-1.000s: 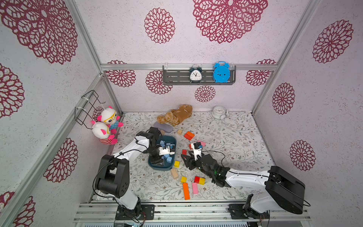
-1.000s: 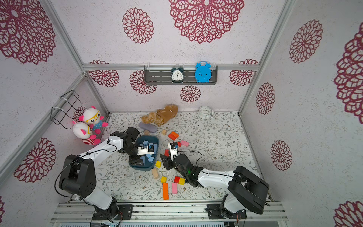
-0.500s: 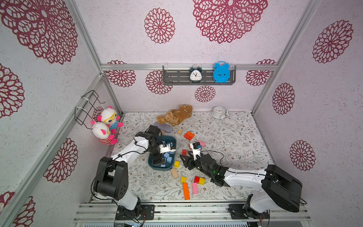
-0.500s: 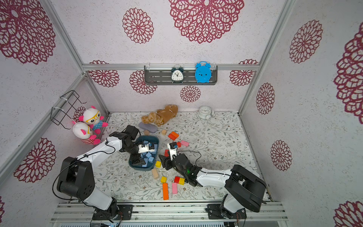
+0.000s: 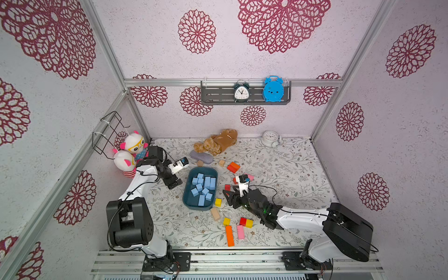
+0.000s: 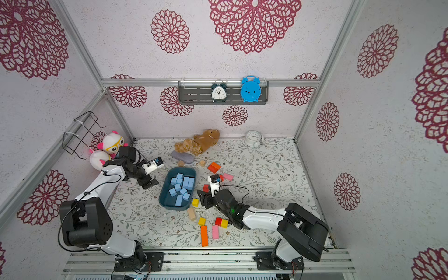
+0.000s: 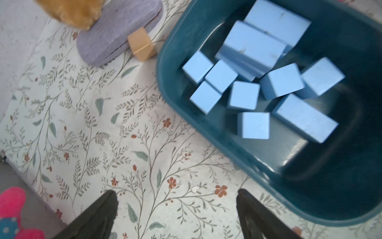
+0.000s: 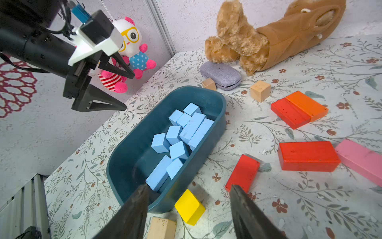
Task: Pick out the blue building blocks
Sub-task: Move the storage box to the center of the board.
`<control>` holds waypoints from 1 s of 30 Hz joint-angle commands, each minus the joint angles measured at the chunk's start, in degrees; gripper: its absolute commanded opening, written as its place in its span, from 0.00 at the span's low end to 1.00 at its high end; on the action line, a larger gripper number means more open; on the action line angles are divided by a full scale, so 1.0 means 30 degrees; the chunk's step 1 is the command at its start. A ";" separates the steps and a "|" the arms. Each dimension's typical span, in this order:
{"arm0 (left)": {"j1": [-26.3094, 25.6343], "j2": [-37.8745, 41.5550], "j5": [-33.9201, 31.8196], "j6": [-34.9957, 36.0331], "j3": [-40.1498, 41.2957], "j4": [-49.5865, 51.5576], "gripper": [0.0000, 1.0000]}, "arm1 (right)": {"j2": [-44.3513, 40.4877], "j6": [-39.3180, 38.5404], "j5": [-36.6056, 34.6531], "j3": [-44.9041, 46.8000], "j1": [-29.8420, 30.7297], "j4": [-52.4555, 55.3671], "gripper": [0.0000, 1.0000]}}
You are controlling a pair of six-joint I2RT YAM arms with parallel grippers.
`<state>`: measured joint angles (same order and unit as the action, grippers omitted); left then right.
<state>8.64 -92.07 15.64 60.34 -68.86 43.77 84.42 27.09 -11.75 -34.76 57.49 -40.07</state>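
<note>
The blue building blocks (image 5: 202, 188) lie heaped in the teal tray (image 5: 188, 202), left of the table's middle; the left gripper (image 5: 175, 183) gapes wide, empty, beside the tray; the right gripper (image 8: 188, 191) stands parted, holding nothing.

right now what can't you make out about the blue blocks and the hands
- Count of the blue building blocks: piled in the teal tray, lower ones covered in every view.
- Left hand: the left wrist view shows only its fingertips, the rest cut off by the picture edge.
- Table under the right arm: hidden in both top views, so a stray block there cannot be ruled out.
</note>
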 commanded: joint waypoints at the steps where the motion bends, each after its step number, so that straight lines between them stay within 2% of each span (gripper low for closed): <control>1: 0.0151 -0.1424 -0.1213 0.5886 0.0222 -0.1480 0.94 | -0.0014 0.0256 -0.0105 -0.0230 -0.0122 -0.0189 0.66; 6: -0.0759 -0.2680 -0.0702 0.6072 0.0384 -0.2012 0.94 | -0.0234 0.0220 -0.0386 -0.0221 -0.0148 0.0104 0.66; 12: -0.3220 -0.3114 -0.1011 0.5780 0.0934 -0.2168 0.94 | -0.0714 0.0282 -0.0583 0.0117 -0.0150 0.0035 0.67; 22: -0.7314 -0.3047 -0.0341 0.3191 0.0920 -0.2733 0.95 | -0.2813 0.0108 -0.1342 0.0852 -0.0624 0.1507 0.68; 25: -0.7937 -0.3116 -0.0112 0.2572 0.0592 -0.3090 0.95 | -0.3520 0.0112 -0.1347 0.1185 -0.1101 0.1994 0.69; 30: -0.8021 -0.2875 0.0342 0.1262 -0.0098 -0.3544 0.95 | -0.4593 0.0169 -0.1244 0.1538 -0.2154 0.3426 0.70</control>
<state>-15.38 -101.19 15.99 59.13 -67.05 35.73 73.36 27.09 -14.22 -30.44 52.56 -32.38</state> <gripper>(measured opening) 0.952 0.697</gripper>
